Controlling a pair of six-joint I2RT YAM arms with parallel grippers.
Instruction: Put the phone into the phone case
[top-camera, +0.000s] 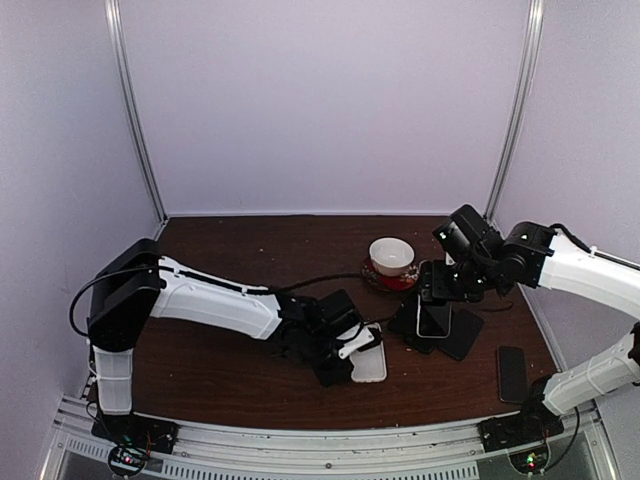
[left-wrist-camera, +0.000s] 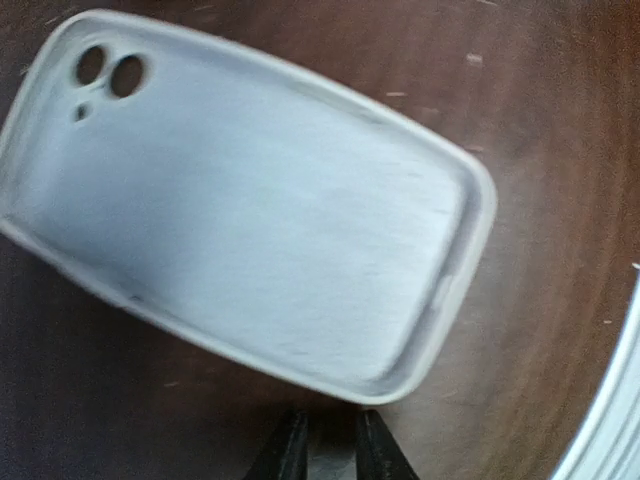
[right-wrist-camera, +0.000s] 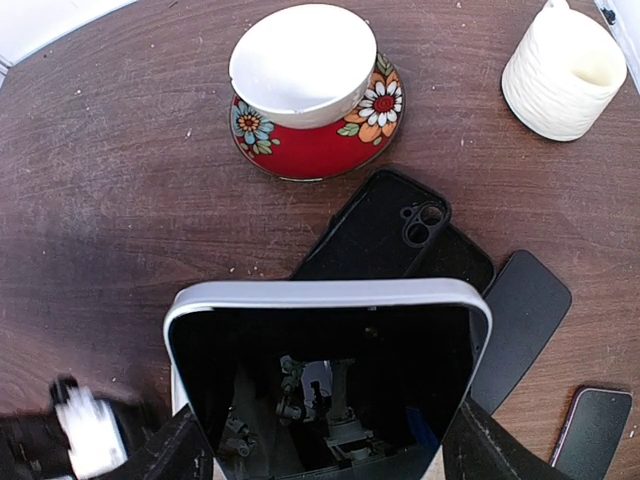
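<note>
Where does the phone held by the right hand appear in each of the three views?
Top external: right of centre, the phone sits under the right hand, just below the bowl.
Left wrist: not in it.
Right wrist: bottom centre, the phone fills the lower frame.
Shared landmark: the bowl on its red saucer, in the top and right wrist views.
</note>
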